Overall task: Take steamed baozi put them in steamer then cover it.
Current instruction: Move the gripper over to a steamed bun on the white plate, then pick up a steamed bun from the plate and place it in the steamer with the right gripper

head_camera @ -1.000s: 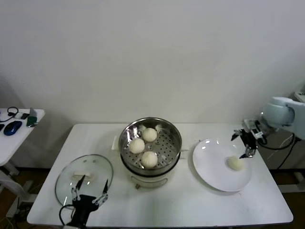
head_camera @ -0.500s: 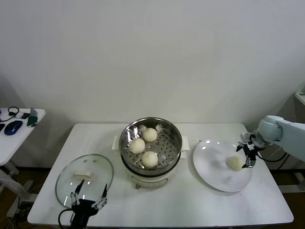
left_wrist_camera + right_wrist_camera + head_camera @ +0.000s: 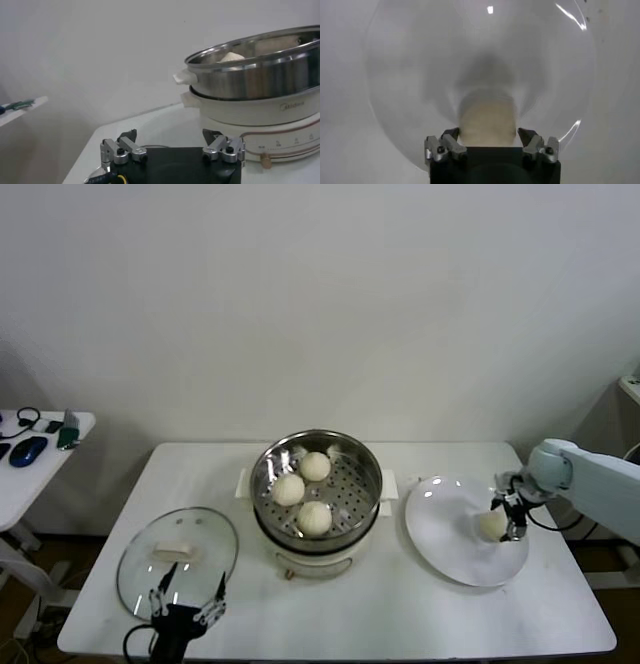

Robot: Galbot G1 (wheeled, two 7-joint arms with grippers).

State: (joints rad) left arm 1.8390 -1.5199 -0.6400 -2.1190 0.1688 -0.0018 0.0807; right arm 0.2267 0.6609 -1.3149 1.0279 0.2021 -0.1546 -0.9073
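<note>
At right of the frame, the right claw (image 3: 510,518) straddles the last baozi (image 3: 491,526) on the plate (image 3: 440,534), fingers apart; left claw (image 3: 186,603), lower left, also spread.

Right gripper (image 3: 510,517) now astride plate's baozi (image 3: 491,525).

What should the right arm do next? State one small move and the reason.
Probably close the right pincer on the last baozi. That bun still lies on the white plate, and the wrist view shows it sitting between the open fingers. Three buns already rest in the steamer, and the cover waits on the table by the idle left pincer.
</note>
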